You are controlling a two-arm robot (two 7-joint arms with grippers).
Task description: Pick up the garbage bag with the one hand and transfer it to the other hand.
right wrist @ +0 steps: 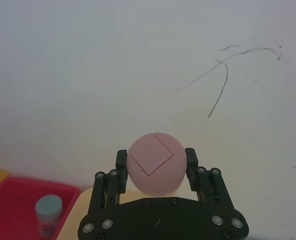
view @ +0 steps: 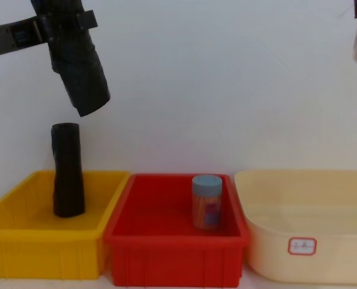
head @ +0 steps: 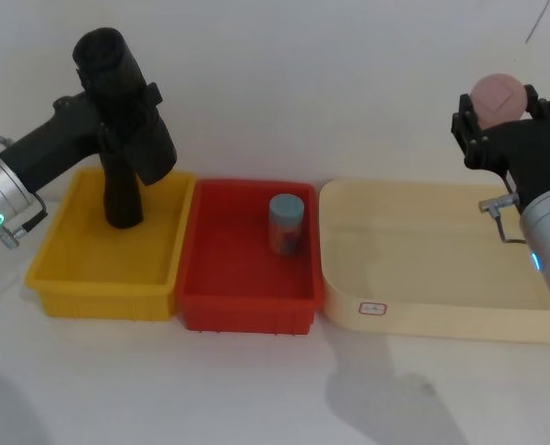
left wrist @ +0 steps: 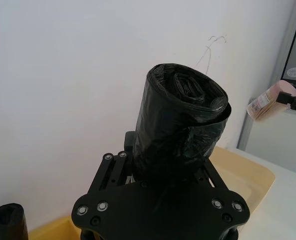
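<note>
Left end effector (head: 117, 98) is clamped around the garbage bag (head: 152, 146), a thick black roll of crinkly plastic. Roll is tilted, upper left of head view, high above the yellow plastic bin (head: 98, 278); probably raised clear for the handover.

Right end effector (head: 499, 102), upper right and well apart, is closed on a pink-lidded jar of toothpicks. That load would likely block receiving.

Below: slim black roll (head: 121, 190) upright in the yellow bin, blue-lidded jar (head: 286, 222) in the red plastic bin (head: 247, 301), cream tub (head: 423, 320) lower right.

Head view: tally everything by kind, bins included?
Black rolls: 2 (garbage bag held up in left claw; slimmer roll standing in yellow bin)
Bins: 3 (yellow, red bin, cream bin)
Blue-lidded jar: 1, in red bin
Pink-lidded toothpick jar: 1, in right claw
Total: 7
</note>
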